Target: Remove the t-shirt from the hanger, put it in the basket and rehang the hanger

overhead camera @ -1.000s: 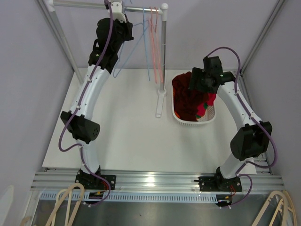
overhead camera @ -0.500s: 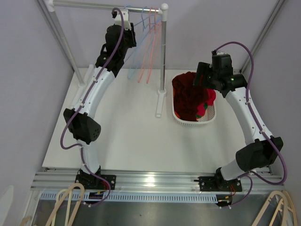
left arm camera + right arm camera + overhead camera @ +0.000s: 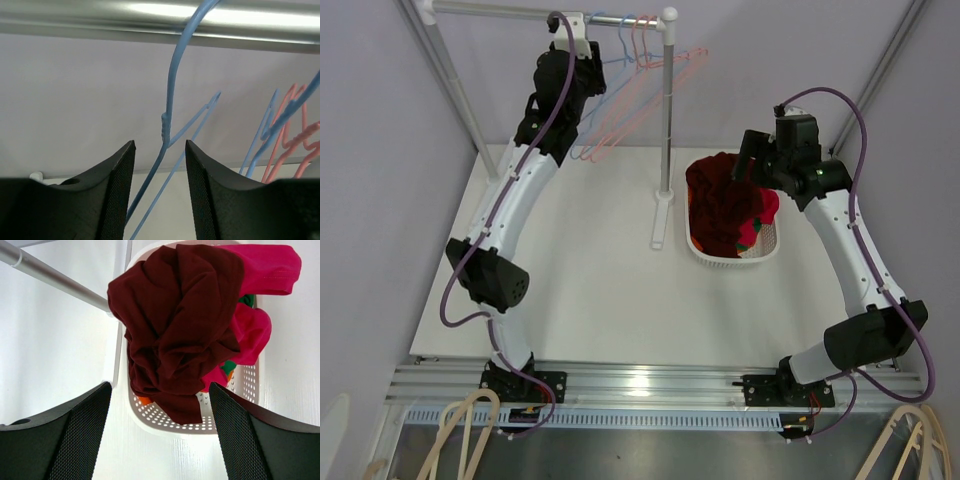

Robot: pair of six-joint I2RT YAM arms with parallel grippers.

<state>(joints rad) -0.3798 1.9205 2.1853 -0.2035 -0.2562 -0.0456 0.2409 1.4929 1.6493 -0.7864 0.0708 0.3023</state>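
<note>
Maroon t-shirt (image 3: 175, 335): bunched on top of pink and green clothes (image 3: 270, 270) in the white basket (image 3: 235, 412), below the rail (image 3: 100, 17) and to its right.
Basket: on the table (image 3: 570, 280), beside the post (image 3: 667, 120) that carries the rail's right end.
Blue hanger (image 3: 169, 100): bare, hooked over the rail, with pink hangers (image 3: 295, 132) to its right.
Left gripper (image 3: 160, 150): just under the rail, jaws parted, with the hanger's neck between them touching neither.
Right gripper (image 3: 159, 387): jaws wide, holding nothing, above the basket.

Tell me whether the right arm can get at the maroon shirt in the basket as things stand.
Probably yes: the right arm hangs above the maroon shirt, jaws open, and the shirt tops the pile in the basket, nothing between.
</note>
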